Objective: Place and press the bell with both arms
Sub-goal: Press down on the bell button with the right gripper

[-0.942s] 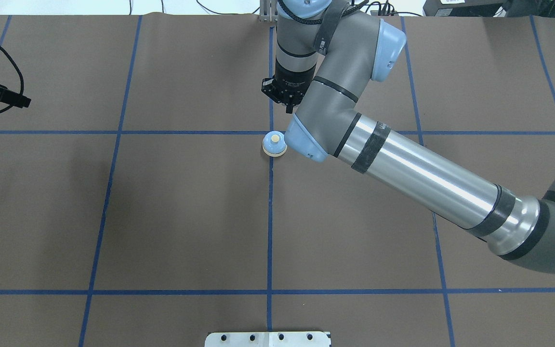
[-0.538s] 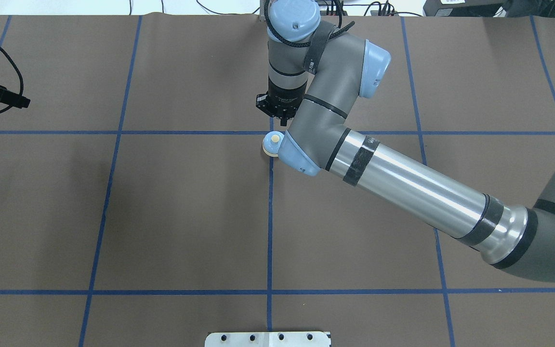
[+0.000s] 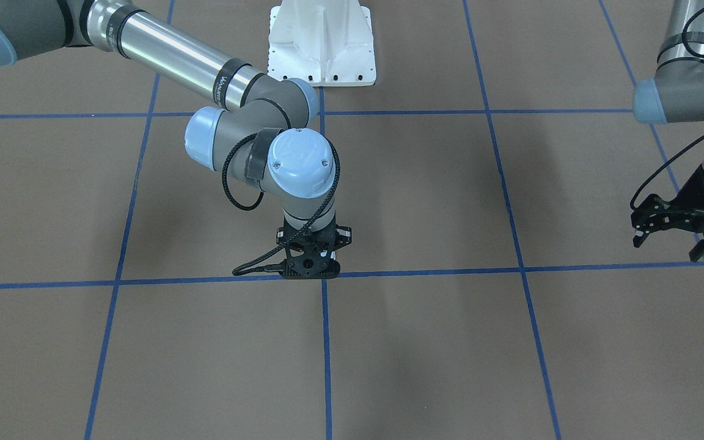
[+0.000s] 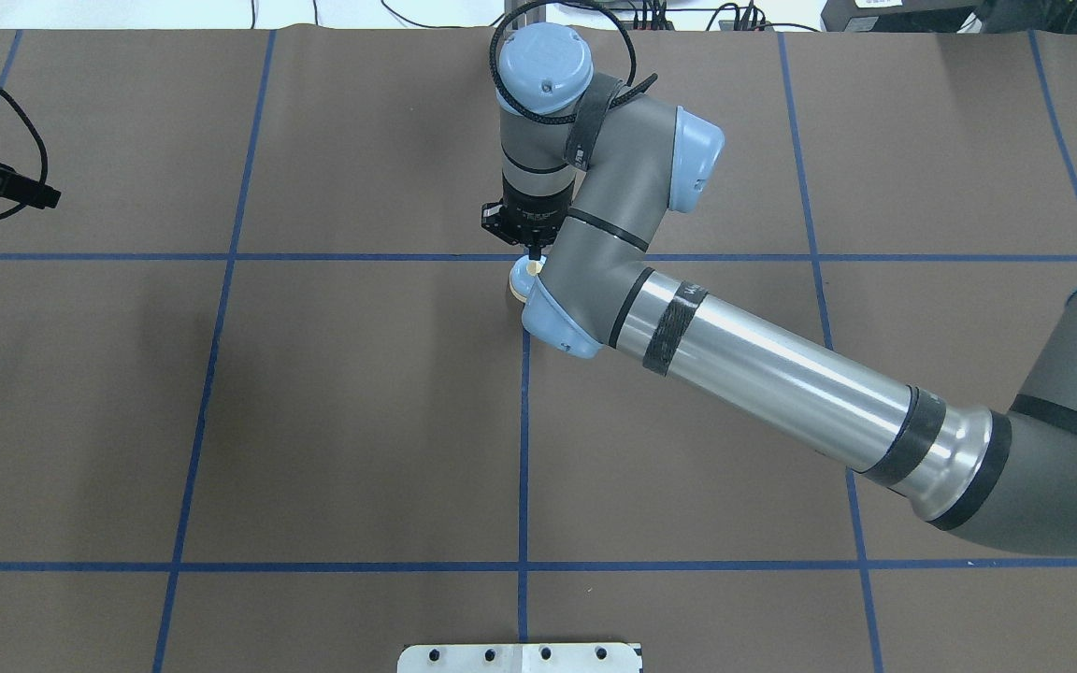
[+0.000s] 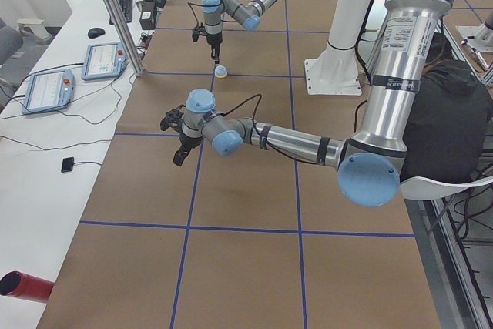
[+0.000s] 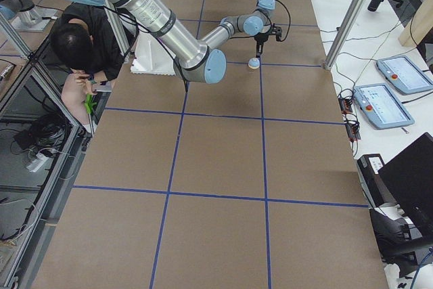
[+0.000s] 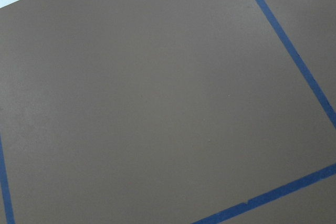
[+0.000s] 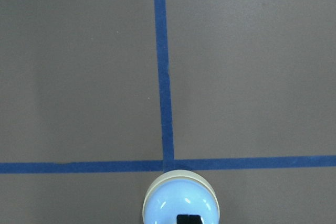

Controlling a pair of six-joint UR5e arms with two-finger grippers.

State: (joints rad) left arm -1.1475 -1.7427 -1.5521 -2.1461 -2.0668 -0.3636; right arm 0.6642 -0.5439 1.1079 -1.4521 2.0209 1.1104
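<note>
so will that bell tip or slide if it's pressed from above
Probably stays put: the bell sits flat on a wide base ring. Its glossy dome looks slippery, so an off-centre press from the right gripper might glance off.

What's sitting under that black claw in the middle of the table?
A small light-blue bell with a cream button, standing by the blue tape crossing. The right claw hangs over its top; the arm covers part of it, and contact cannot be told.
</note>
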